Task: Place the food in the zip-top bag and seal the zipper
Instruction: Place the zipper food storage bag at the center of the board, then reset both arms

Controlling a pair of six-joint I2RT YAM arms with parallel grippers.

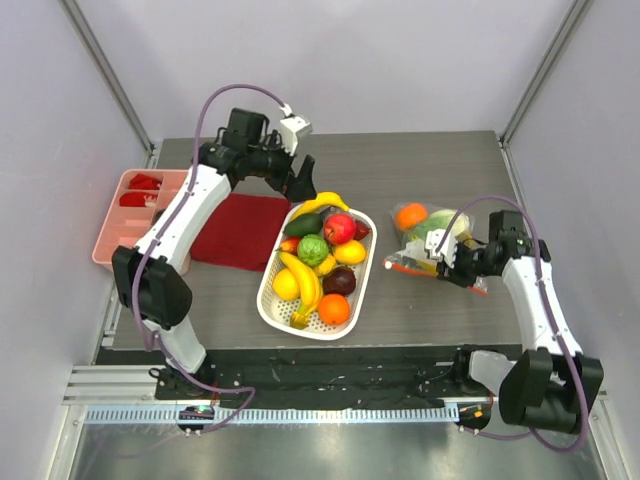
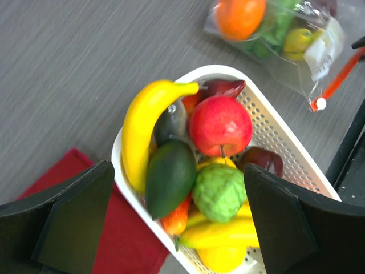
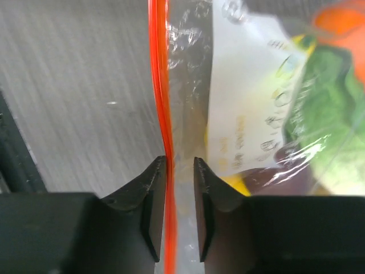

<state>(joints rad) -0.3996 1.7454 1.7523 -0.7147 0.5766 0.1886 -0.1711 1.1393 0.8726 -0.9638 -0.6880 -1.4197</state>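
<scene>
From my desk the clear crinkly plastic zip-top bag (image 1: pixel 430 240) lies on the grey table, just right of the white perforated plastic basket (image 1: pixel 265 290); inside it I make out a round orange (image 2: pixel 239 16), a pale-green leafy cabbage (image 3: pixel 325 108) and something yellow.

The right gripper (image 3: pixel 179 162) sits at the bag's near edge; its fingers stand a little apart with the thin red-orange zipper (image 3: pixel 159 85) running between them, lying against one pad and not squeezed. The left gripper (image 1: pixel 303 180) hangs over the far end of the basket, fingers spread wide, holding nothing.

Most of the food is in the basket: a long yellow banana (image 2: pixel 140 131), a glossy red apple (image 2: pixel 220 125), a dark green oval fruit (image 2: pixel 170 177) and more.

What worries me: I cannot tell whether the strip is pressed closed along its length; if the right arm pulls away while the strip clings to that pad, the light bag would drag or twist and the fruit could roll toward the mouth. The small white slider tab (image 2: pixel 320 104) sits at one end; a missed stretch would leave a gap. On the left, the fruit is packed tight; wide fingers coming down could catch the basket rim or the banana and tip the lot.

The white paper label (image 3: pixel 245 97) carries faint grey print; it is turned and blurred, and I cannot read it; no brand shows.
</scene>
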